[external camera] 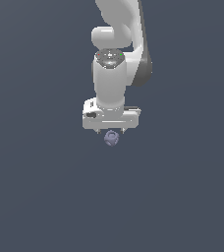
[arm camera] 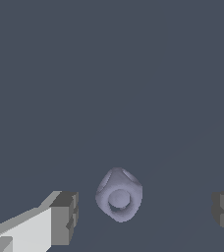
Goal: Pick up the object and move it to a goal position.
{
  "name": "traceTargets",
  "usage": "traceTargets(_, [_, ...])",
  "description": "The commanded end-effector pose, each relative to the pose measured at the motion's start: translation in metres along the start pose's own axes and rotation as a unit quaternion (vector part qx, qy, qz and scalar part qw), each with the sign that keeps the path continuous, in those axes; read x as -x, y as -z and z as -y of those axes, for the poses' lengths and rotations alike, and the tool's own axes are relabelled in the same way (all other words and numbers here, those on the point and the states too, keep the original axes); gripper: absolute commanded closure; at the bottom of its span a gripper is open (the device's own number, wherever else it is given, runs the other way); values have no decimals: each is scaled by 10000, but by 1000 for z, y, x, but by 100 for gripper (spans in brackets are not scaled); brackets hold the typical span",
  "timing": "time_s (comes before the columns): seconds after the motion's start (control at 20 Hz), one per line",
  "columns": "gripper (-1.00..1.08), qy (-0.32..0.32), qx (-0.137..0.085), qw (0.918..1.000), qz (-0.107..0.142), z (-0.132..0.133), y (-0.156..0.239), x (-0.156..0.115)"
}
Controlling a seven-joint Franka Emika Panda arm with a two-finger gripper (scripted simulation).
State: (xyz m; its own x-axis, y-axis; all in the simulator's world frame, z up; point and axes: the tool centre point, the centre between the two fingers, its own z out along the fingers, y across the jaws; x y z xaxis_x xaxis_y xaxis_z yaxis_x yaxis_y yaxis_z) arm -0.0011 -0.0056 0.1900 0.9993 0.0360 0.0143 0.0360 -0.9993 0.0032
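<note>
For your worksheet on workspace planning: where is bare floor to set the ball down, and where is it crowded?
Bare grey floor lies on every side of the ball. The only crowded spot is under the open tool, whose fingers flank the ball.

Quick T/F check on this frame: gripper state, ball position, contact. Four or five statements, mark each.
1. The gripper is open. True: the fingers stand wide apart.
2. The ball lies between the two fingers. True, in the wrist view it sits in the gap.
3. The fingers are clamped on the ball. False: bare background shows on both sides of it, no contact.
4. The ball is wider than the gripper bar. False: in the exterior view the ball is much narrower than the bar.
5. A second ball lies nearby. False: only one is visible.
</note>
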Motion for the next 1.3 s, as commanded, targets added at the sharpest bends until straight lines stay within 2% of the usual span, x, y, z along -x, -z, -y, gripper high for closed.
traceTargets(0.0, [-92, 39, -6, 10000, 4, -1, 0, 1])
traceTargets(0.4, [-92, -93, -10, 10000, 7, 0, -4, 3])
traceTargets(0.8, [-92, -655, -25, 9978, 22, 3, -24, 14])
traceTargets(1.05, [-92, -1227, -31, 9924, 38, 6, -44, 26])
traceTargets(1.25, [-92, -1767, -29, 9842, 52, 7, -62, 38])
